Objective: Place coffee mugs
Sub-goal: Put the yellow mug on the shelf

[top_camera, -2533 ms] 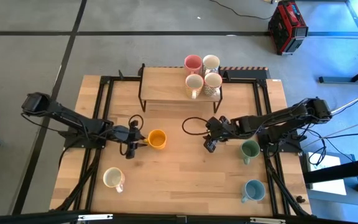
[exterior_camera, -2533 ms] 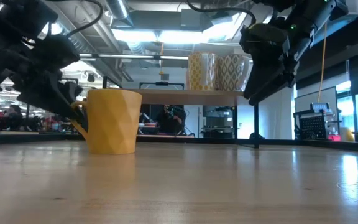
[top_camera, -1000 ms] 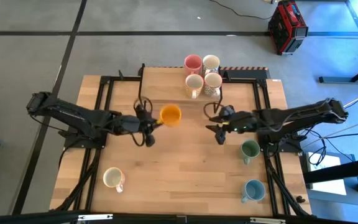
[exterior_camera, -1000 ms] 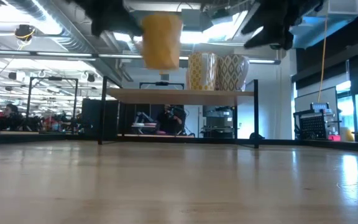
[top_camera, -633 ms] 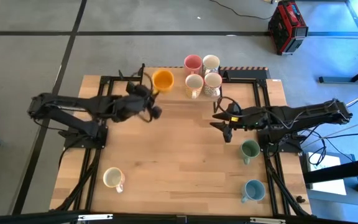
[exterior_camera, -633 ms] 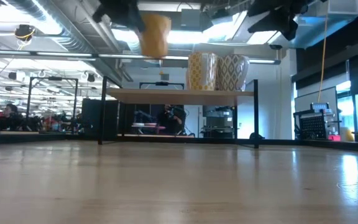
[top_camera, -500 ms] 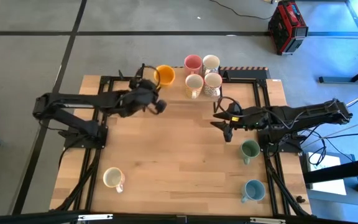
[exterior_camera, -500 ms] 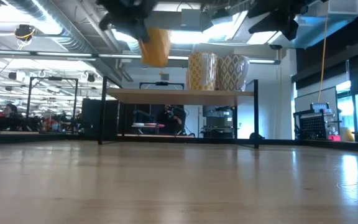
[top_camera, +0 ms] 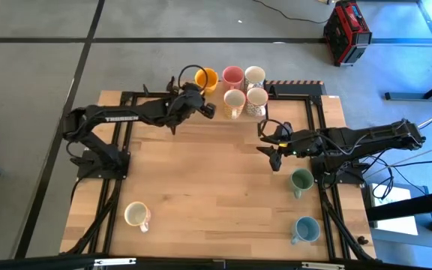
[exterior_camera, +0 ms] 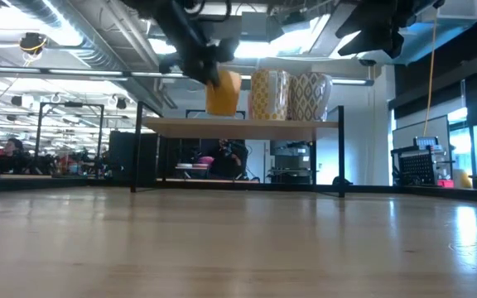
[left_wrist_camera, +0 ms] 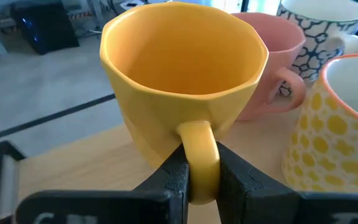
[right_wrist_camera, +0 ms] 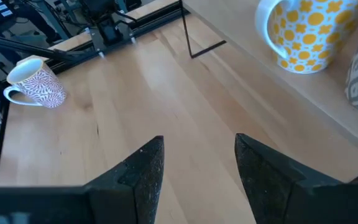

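Observation:
My left gripper (left_wrist_camera: pixel 197 182) reaches over the far shelf (top_camera: pixel 193 101) and is shut on the orange-yellow mug (top_camera: pixel 205 78). The mug hangs just left of the pink mug (top_camera: pixel 232 74). Beside and in front of the pink one, a white-blue patterned mug (top_camera: pixel 255 74), a yellow-dotted mug (top_camera: pixel 234 100) and a grey-patterned mug (top_camera: pixel 257 98) stand on the shelf on their bases. My right gripper (top_camera: pixel 271 148) is open and hovers over the table right of centre, touching nothing. The green mug (top_camera: pixel 301 180), the light blue mug (top_camera: pixel 306 229) and a red-patterned white mug (top_camera: pixel 136 215) stand on the table. My left gripper pinches the orange-yellow mug's handle (left_wrist_camera: pixel 197 149) between its two fingers (left_wrist_camera: pixel 174 180), which lie level and come from the table's near-left side. The mug (exterior_camera: pixel 223 93) sits about upright, mouth up. Its base is a little above the shelf top (exterior_camera: pixel 238 123).
The shelf's left half (top_camera: pixel 186 112) is bare wood. Black frame rails (top_camera: pixel 126 150) run along both sides of the table. The table's middle (top_camera: pixel 216 187) holds nothing between the mugs near the near corners.
My left gripper has lifted the orange-yellow mug off the table left of centre and carried it toward the far edge and rightward, to beside the pink mug. The mug has stayed about upright throughout.

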Controlling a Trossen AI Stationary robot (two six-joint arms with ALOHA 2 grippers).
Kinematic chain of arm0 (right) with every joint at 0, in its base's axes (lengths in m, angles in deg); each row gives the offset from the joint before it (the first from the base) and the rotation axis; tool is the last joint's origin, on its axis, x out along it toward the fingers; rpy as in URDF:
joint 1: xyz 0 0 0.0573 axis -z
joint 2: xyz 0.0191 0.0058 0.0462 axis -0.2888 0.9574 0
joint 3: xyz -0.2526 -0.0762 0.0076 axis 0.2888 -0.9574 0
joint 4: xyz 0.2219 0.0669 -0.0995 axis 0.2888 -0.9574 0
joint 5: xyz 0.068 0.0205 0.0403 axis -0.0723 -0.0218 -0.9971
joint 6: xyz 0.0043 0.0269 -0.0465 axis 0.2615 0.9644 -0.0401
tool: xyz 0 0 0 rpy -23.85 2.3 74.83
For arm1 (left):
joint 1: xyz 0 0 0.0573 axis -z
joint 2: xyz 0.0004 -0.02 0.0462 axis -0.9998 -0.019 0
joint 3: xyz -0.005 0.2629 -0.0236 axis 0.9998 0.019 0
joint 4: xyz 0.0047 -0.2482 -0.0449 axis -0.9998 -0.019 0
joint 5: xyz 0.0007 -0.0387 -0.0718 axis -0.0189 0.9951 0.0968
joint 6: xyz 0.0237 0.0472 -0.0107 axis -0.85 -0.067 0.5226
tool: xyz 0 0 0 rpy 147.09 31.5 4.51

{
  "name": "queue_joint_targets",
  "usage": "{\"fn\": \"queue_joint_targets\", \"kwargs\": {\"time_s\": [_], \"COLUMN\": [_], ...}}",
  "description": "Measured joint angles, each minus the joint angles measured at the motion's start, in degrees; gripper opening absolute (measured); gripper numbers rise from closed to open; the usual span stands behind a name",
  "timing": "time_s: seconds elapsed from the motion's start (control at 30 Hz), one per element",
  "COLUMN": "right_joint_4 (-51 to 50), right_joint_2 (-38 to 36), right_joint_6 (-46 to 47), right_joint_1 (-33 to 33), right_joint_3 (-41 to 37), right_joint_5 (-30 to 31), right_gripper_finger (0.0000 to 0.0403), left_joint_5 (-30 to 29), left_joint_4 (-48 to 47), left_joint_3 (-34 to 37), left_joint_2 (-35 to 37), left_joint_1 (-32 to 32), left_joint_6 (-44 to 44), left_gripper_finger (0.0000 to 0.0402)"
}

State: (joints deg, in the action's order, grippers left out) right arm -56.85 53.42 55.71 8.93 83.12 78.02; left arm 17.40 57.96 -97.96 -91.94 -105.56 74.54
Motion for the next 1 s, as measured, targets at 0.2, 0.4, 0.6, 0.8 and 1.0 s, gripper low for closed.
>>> {"fn": "queue_joint_targets", "kwargs": {"time_s": [0.2,0.4,0.6,0.8,1.0], "right_joint_4": [-1.1,-3.8,-4.8,-4.9,-5.8], "right_joint_2": [0.0,0.0,0.0,0.0,0.0], "right_joint_6": [0.0,0.7,1.4,1.7,1.7], "right_joint_1": [0.0,0.0,0.0,0.0,0.0], "right_joint_3": [0.0,0.0,0.0,0.0,0.0], "right_joint_5": [0.0,-0.1,-0.1,-0.1,-0.1], "right_gripper_finger": [0.0186,0.0186,0.0186,0.0186,0.0186], "left_joint_5": [0.9,1.8,3.3,3.2,5.2], "left_joint_4": [3.9,7.0,7.5,8.3,8.5], "left_joint_3": [0.0,0.0,0.0,0.0,0.0], "left_joint_2": [-3.4,-5.5,-6.8,-6.8,-6.8], "left_joint_1": [-1.5,-3.0,-4.1,-4.2,-4.2], "left_joint_6": [1.4,1.5,2.6,2.7,3.6], "left_gripper_finger": [0.0042,0.0042,0.0042,0.0042,0.0044]}}
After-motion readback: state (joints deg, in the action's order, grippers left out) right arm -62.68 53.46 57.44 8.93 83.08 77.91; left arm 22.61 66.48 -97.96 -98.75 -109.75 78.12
